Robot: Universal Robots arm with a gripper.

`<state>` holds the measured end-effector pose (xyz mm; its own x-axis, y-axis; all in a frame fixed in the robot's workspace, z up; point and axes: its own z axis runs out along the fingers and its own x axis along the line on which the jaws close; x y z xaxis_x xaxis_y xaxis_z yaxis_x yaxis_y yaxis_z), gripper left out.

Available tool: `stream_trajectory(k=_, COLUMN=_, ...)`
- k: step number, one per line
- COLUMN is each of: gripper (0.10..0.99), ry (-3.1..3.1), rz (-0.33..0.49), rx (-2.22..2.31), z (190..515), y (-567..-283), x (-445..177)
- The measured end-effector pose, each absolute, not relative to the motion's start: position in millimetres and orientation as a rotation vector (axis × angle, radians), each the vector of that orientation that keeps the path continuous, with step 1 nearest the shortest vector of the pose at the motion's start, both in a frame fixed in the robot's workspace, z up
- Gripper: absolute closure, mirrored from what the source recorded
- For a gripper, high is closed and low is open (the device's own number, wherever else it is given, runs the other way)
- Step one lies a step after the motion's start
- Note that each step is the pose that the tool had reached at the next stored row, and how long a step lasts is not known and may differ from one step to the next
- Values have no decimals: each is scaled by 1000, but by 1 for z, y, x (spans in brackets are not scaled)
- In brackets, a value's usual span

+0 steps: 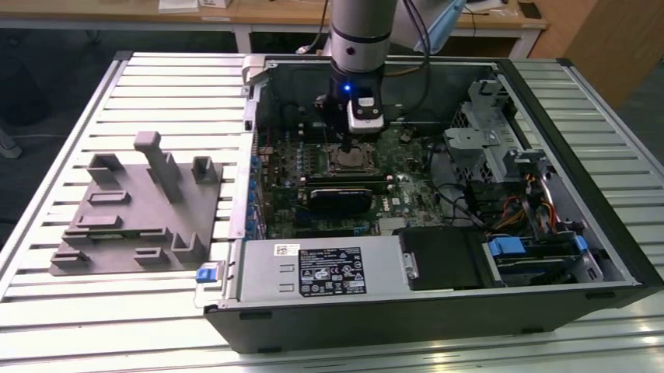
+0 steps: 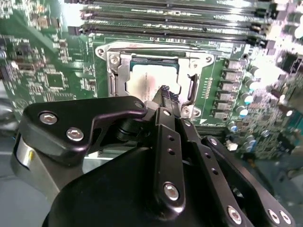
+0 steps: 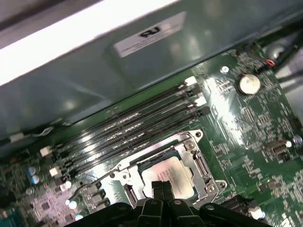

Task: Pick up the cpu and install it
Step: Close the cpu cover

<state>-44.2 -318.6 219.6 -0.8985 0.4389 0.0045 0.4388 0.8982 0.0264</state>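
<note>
The cpu, a flat square chip with a silvery top, lies inside the metal socket frame on the green motherboard. In the second wrist view the cpu sits level within the frame. My gripper hangs straight over it with both black fingers pressed together and nothing between them. The fingertips stand at or just above the chip's top; whether they touch it I cannot tell. In the exterior view the gripper reaches down into the open computer case above the socket.
Several memory slots run beside the socket, and a thin socket lever lies near it. A coin battery sits farther along the board. A black card, power supply and drive bays fill the case. A grey fixture block stands on the slatted table.
</note>
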Motion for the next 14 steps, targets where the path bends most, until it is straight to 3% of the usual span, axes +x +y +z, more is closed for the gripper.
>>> stream_trajectory(k=14, gripper=980, ry=3127, rz=42, rx=314, z=219, y=-319, x=-44)
